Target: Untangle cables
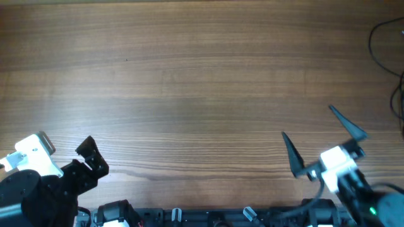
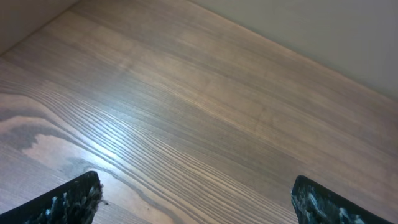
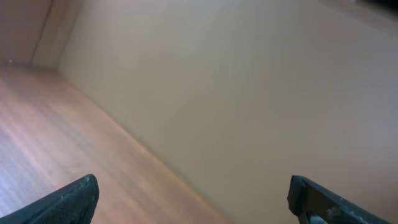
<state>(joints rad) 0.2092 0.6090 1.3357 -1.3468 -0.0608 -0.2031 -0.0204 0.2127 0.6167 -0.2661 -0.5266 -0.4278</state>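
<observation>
Thin black cables (image 1: pixel 372 39) loop at the far right corner of the wooden desk (image 1: pixel 189 75), running off its right edge. The right gripper (image 1: pixel 306 120), jaws spread wide, hovers near the front right corner, well apart from them; the left gripper (image 2: pixel 196 186), also spread open, sits at the front left corner.

Your left arm (image 1: pixel 38 189) is black with a white block (image 1: pixel 33 153) at the wrist; your right arm (image 1: pixel 361 192) looks alike, its fingers (image 1: pixel 292 154) thin, dark, pointed.
</observation>
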